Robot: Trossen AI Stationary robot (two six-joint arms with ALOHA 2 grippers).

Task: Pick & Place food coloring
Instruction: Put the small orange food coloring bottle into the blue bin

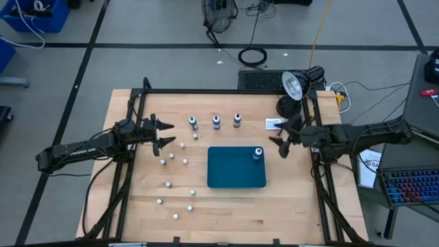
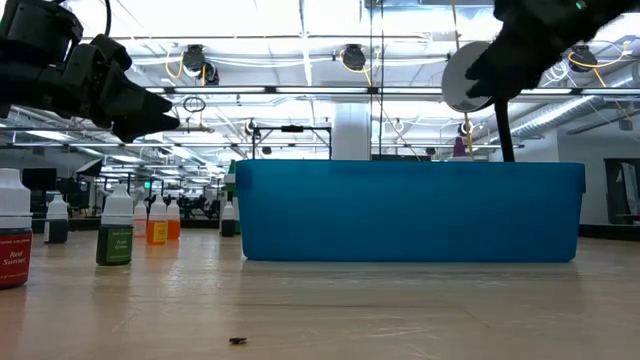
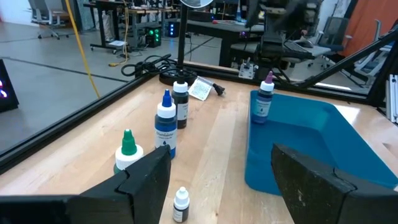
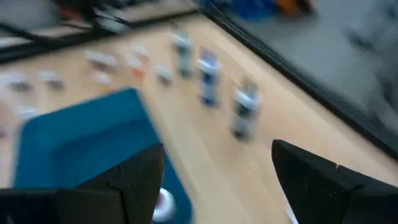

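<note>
Three food coloring bottles stand upright in a row on the wooden table: green-capped [image 1: 193,122] [image 3: 127,149], blue-capped [image 1: 216,121] [image 3: 166,124] and black-capped [image 1: 237,120] [image 3: 180,102]. A purple-capped one [image 1: 258,154] [image 3: 265,99] stands inside the blue tray [image 1: 226,180], in its far right corner. My left gripper [image 1: 171,134] is open and empty, above the table left of the row. My right gripper [image 1: 280,146] is open and empty, just right of the tray's far right corner; a white cap [image 4: 163,205] shows between its fingers.
Several tiny white-topped bottles [image 1: 171,156] are scattered on the table's left half, between my left gripper and the near edge; one [image 3: 181,204] stands close in front of my left fingers. A lamp [image 1: 293,86] and a white card [image 1: 274,123] sit at the far right.
</note>
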